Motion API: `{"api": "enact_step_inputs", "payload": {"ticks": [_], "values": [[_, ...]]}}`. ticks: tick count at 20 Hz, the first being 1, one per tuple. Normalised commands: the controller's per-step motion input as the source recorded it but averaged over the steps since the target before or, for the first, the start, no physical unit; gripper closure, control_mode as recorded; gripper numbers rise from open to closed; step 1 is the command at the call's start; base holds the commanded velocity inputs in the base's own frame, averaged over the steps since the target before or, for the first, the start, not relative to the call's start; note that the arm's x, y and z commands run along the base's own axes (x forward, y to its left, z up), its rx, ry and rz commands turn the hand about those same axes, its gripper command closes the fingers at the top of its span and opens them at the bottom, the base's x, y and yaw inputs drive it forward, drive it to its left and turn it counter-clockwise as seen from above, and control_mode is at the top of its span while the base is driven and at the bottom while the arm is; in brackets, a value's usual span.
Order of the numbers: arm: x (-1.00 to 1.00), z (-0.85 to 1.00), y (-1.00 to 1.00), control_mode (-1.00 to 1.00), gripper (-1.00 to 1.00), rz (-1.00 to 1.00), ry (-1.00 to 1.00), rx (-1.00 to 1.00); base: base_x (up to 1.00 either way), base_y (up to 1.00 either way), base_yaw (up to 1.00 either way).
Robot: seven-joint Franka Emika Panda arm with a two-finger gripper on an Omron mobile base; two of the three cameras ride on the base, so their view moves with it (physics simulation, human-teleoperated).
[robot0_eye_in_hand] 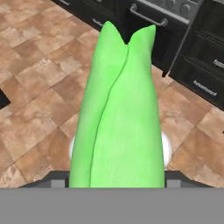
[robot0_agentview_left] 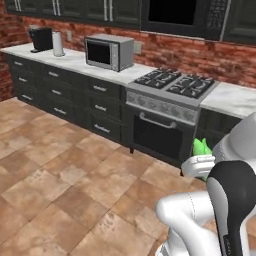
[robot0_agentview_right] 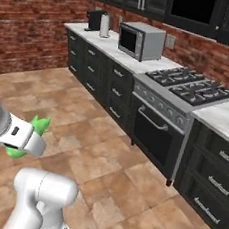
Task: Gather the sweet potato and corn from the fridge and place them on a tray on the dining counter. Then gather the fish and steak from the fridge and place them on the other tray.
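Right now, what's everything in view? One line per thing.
corn: 1, bright green husk, held in the hand, above the floor
microwave: 1, silver with dark door, on the counter left of the stove
stove: 1, grey with black burners and dark oven door, set in the cabinet run
coffee machine: 1, black, far end of the counter
paper towel roll: 1, white, beside the coffee machine
counter: 1, white top, over black drawers
floor: brown tiles
wall: red brick
hand: 1, white, closed on the corn
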Motion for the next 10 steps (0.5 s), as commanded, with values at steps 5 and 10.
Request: {"api": "enact_step_inputs", "payload": {"ticks": [5, 10], "values": [[0.00, 0.00, 0.00, 1.00, 1.00, 0.00, 0.00, 0.00, 1.00, 0.13, 0.28], [0.00, 0.00, 0.00, 1.00, 1.00, 0.00, 0.00, 0.00, 1.00, 0.00, 0.26]]}}
